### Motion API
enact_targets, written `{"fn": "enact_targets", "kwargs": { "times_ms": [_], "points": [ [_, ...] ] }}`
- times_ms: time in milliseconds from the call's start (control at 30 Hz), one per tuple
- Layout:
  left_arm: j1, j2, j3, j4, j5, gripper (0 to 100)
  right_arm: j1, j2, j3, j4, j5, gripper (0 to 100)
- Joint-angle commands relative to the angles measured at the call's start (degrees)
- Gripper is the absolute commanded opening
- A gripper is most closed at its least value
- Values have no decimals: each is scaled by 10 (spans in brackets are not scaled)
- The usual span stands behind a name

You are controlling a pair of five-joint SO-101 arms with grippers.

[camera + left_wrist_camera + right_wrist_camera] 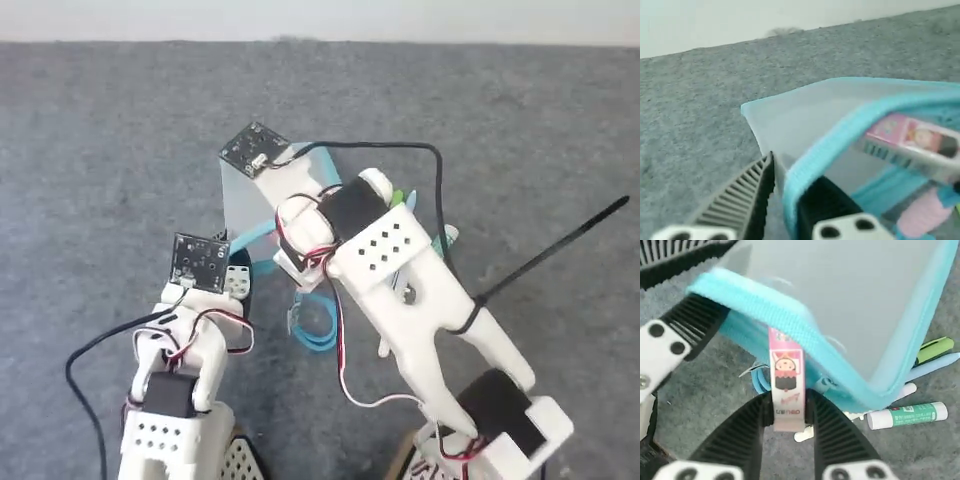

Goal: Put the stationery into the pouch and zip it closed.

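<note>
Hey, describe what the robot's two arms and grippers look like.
The left arm and right arm are white plastic shells with perforated panels, black servo motors and red, white and black wires. Each wrist carries a small dark circuit-board camera. The gripper fingers are black and ribbed, on white screw-holed bases.

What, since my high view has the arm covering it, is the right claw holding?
Observer: The right claw is shut on a flat pink item with a cartoon figure on it. The item's far end sits under the rim of the pouch.
Operator: Good. I can't see the other arm's tip either. What is holding the pouch mouth up?
Observer: The left claw pinches the pouch's teal zipper edge, with one finger on each side of it.
</note>
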Motion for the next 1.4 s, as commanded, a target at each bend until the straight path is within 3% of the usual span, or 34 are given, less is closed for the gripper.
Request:
{"fn": "enact_targets", "kwargs": {
  "times_ms": [0, 467, 900, 1167, 1367],
  "points": [
    [24, -10, -8, -3, -17, 11, -7, -3, -46, -35, -12, 9],
    [24, -10, -7, -7, -18, 11, -5, 41, -47, 19, -14, 8],
    [24, -7, -7, -10, -18, 11, 42, 122, -176, 15, -96, 11],
    [22, -10, -2, -11, -19, 11, 16, 115, -182, 17, -95, 221],
    [20, -10, 0, -11, -19, 11, 17, 59, -179, 20, -87, 231]
  ]
}}
